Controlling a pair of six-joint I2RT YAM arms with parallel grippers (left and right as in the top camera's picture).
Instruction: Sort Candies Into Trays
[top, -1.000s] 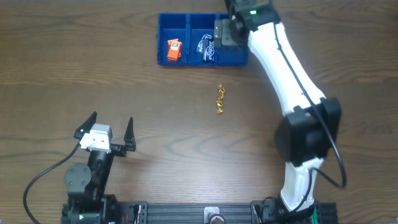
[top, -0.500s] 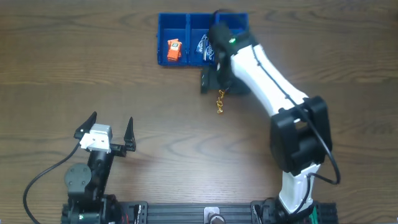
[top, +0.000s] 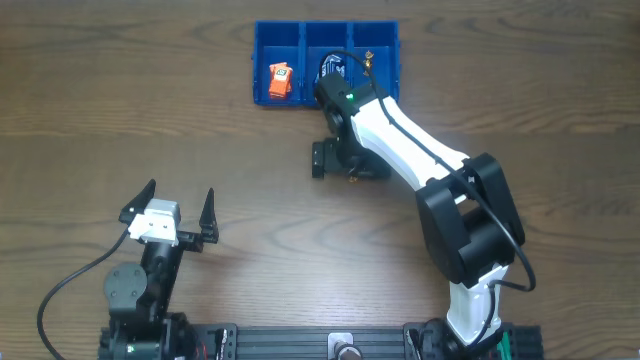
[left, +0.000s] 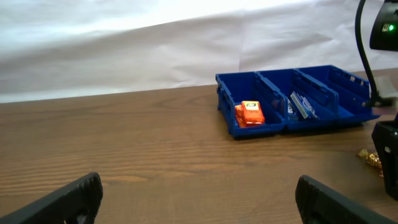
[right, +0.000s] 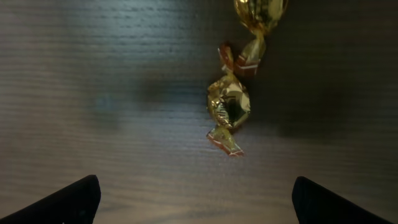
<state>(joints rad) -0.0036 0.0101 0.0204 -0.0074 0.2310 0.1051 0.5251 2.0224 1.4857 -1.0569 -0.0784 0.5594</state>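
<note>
Right claw (right: 196, 180) wide open, empty; gold candy (right: 228, 107) just ahead, slightly off-centre. I'd centre over it, drop straight, pinch its body w/o catching 2nd candy (right: 258, 14) beyond.

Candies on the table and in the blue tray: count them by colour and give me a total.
Orange candies: 2
Blue-silver candies: 2
Gold candies: 3, one in the tray, two on the table
Total: 7
</note>
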